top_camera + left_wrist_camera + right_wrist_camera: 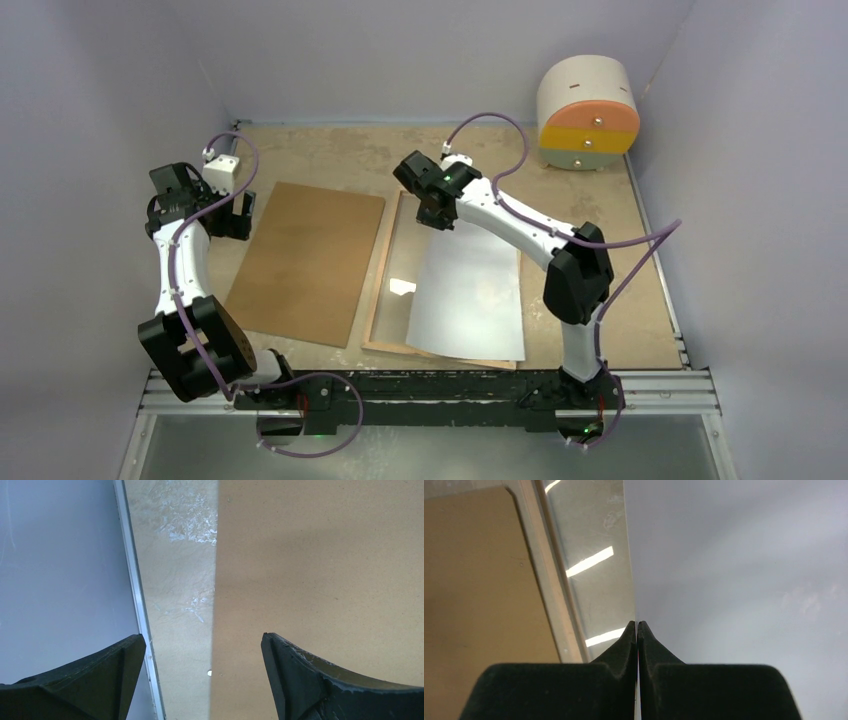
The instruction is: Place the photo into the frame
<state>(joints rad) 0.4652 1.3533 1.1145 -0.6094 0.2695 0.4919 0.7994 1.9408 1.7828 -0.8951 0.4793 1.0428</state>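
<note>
The frame [380,290] lies flat at the table's middle, wood-coloured side up, with light glinting off its glass [405,262]. The photo [468,295] rests slanted over the frame's right half, its plain pale side up; the picture side is hidden. My right gripper [432,215] is shut on the photo's left edge. In the right wrist view the fingertips [637,625] pinch that thin sheet, with the photo [734,580] to the right and the frame's rail [546,580] to the left. My left gripper [240,215] hangs open and holds nothing, over the left edge of the hardboard.
A brown hardboard sheet [305,260] lies left of the frame. In the left wrist view its edge [320,565] runs between my open fingers, with the side wall [60,570] close on the left. A round drawer unit [588,112] stands at the back right.
</note>
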